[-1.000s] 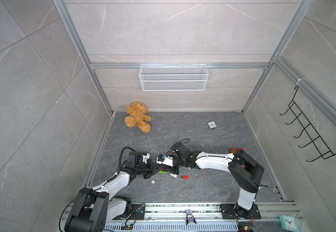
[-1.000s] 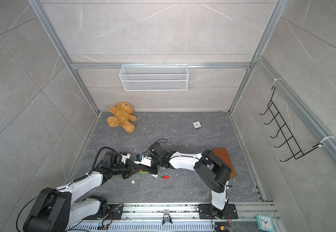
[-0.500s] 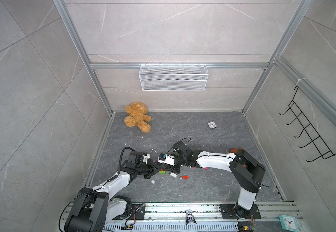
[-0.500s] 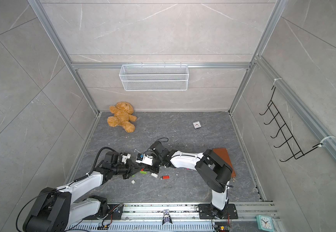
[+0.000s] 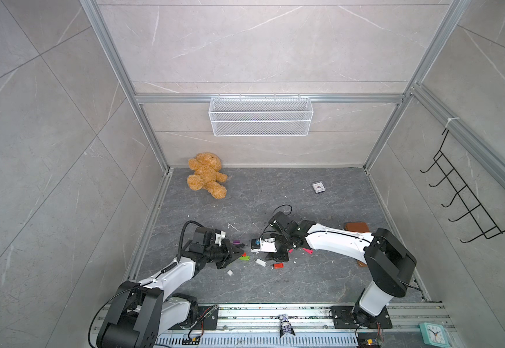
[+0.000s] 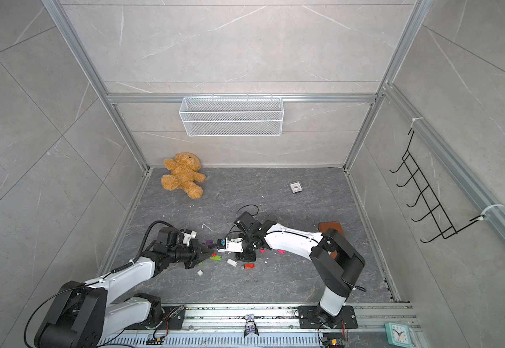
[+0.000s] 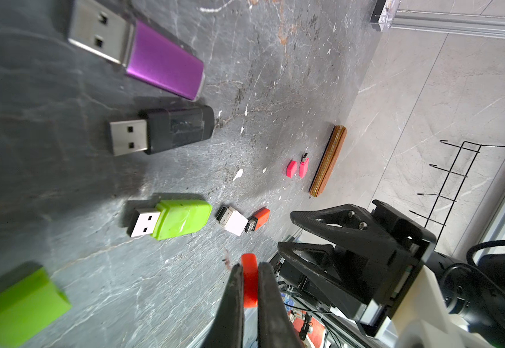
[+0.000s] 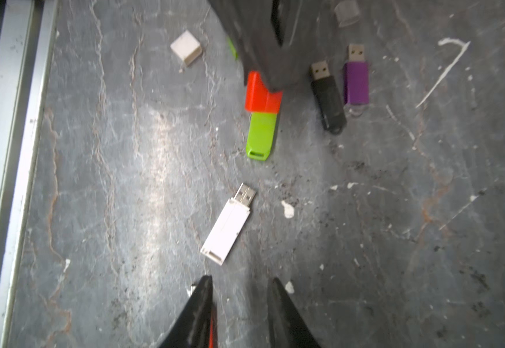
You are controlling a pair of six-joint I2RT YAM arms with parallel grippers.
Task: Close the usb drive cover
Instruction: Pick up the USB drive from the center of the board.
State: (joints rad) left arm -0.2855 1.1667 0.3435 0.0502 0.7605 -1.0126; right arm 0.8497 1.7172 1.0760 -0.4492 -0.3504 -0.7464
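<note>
Left claw (image 7: 249, 265) clamps red cap (image 7: 249, 286); right claw (image 8: 241, 279) parted, holding nothing. Red drive (image 7: 260, 217) lies on worktop (image 5: 305, 286), just right of white drive (image 7: 234, 221). Square your cap to its plug before pushing.

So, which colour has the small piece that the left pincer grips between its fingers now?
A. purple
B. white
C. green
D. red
D: in the left wrist view the left pincer is shut on a red cap, while the green drive, the purple drive and the white drive lie free, not gripped.
</note>
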